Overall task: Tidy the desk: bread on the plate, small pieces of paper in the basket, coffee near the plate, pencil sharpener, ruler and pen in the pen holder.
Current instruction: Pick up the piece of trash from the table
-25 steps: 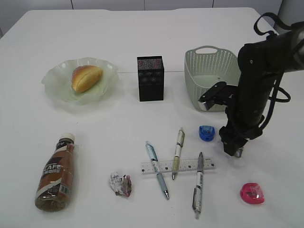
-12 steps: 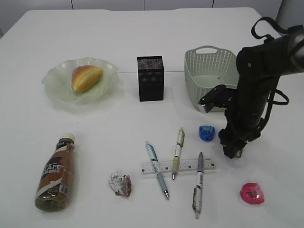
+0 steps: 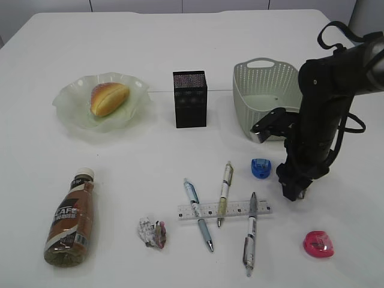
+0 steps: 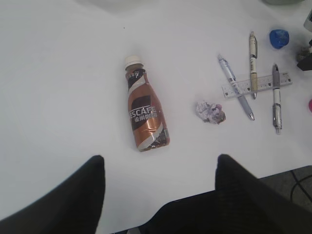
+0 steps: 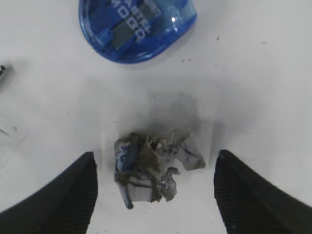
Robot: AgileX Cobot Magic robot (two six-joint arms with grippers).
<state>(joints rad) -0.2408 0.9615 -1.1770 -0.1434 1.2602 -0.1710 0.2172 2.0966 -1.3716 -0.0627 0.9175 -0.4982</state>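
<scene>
Right gripper (image 5: 153,170), jaws spread and grasping nothing, straddles a crumpled paper wad (image 5: 156,168) beside the blue sharpener (image 5: 136,27).

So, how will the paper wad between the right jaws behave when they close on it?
The paper wad looks crumpled and loose, so it will probably squash rather than resist. It seems very light and may slide on the smooth desk if only one jaw touches.

1. My right arm (image 3: 321,114) is matte black, built of rounded, chunky segments.
2. Black cables loop off its upper end and its side.
3. My fingers (image 5: 58,197) are smooth, black, round-tipped wedges.
</scene>
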